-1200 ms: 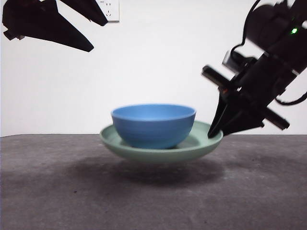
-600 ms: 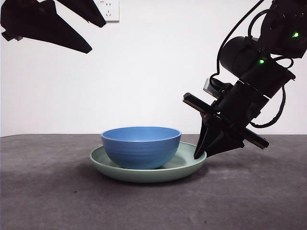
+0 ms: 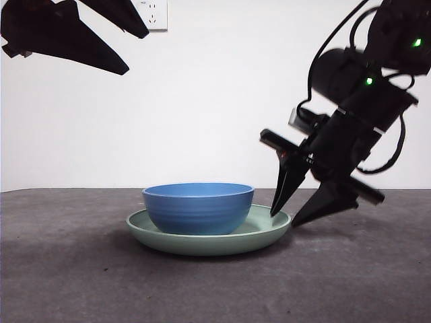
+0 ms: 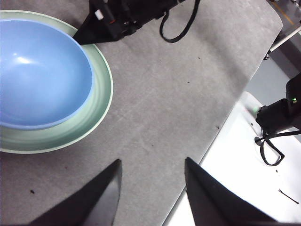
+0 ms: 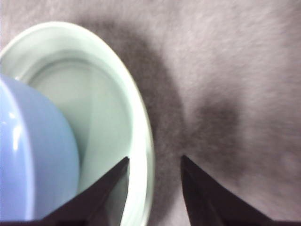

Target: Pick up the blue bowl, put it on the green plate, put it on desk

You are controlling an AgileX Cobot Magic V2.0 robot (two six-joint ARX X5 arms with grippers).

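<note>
White wall behind; dark grey surface (image 3: 81, 269) across the foreground. Left gripper (image 4: 153, 188) high at upper left, fingers spread, holding nothing. Centre: blue bowl (image 3: 198, 208) sits inside green plate (image 3: 269, 231), plate flat on the surface. Right gripper (image 3: 300, 214) at the plate's right rim, fingers spread, one over the rim and one outside it.

A plain white wall (image 3: 215, 101) rises behind the dark grey, mottled desk (image 3: 215, 282), with a white wall socket (image 3: 156, 15) high up on it, and soft shadows lie across the evenly lit desk surface.
</note>
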